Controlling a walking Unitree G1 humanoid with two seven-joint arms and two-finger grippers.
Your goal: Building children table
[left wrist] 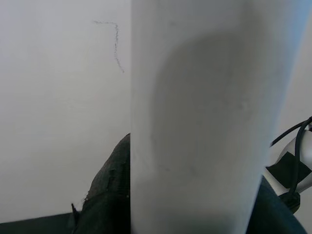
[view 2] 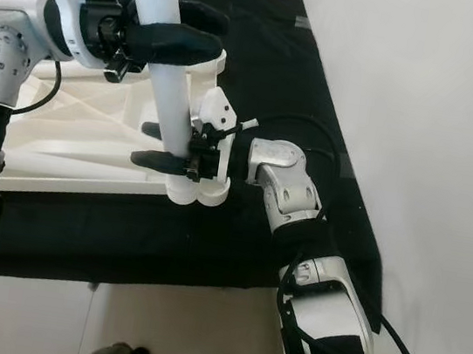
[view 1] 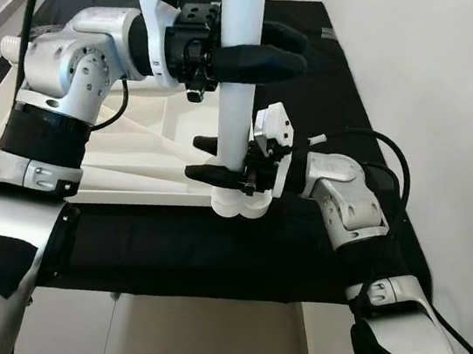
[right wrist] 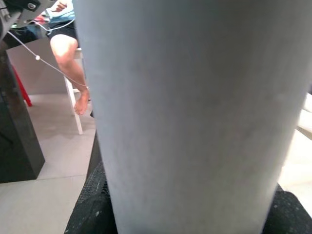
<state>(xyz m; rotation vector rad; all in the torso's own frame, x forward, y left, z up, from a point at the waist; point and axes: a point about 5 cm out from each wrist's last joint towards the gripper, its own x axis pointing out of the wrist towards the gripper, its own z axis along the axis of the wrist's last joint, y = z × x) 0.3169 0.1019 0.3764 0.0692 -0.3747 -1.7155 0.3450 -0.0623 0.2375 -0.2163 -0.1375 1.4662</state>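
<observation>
Black cloth (view 1: pixel 337 86) is spread over a work surface that fills most of the head views, with a pale wall seen along its right side. On the cloth, an upturned white children's table top (view 1: pixel 136 141) is laid flat, its ribbed underside facing up. At the near right corner of that top, a white socket (view 1: pixel 240 204) is moulded, and a white tubular table leg (view 1: pixel 238 72) is held upright just above it, tilted slightly.

The leg is gripped in two places. High up, it is clasped by the left gripper (view 1: pixel 258 57), the two black fingers closed around the tube from the left. Low down, just above the socket, it is clasped by the right gripper (view 1: pixel 217 161), reached in from the right, the fingers likewise closed around the tube. In both wrist views the leg is seen very close, between dark finger pads. In the right wrist view, a seated person's bare leg (right wrist: pixel 73 73) is made out in the background.

The leg is judged to be not yet seated. Several failures could follow: if force is applied off-axis, the leg could be jammed crooked in the socket; the smooth tube could be slipped through the pads; and the unclamped top could be dragged across the cloth.
</observation>
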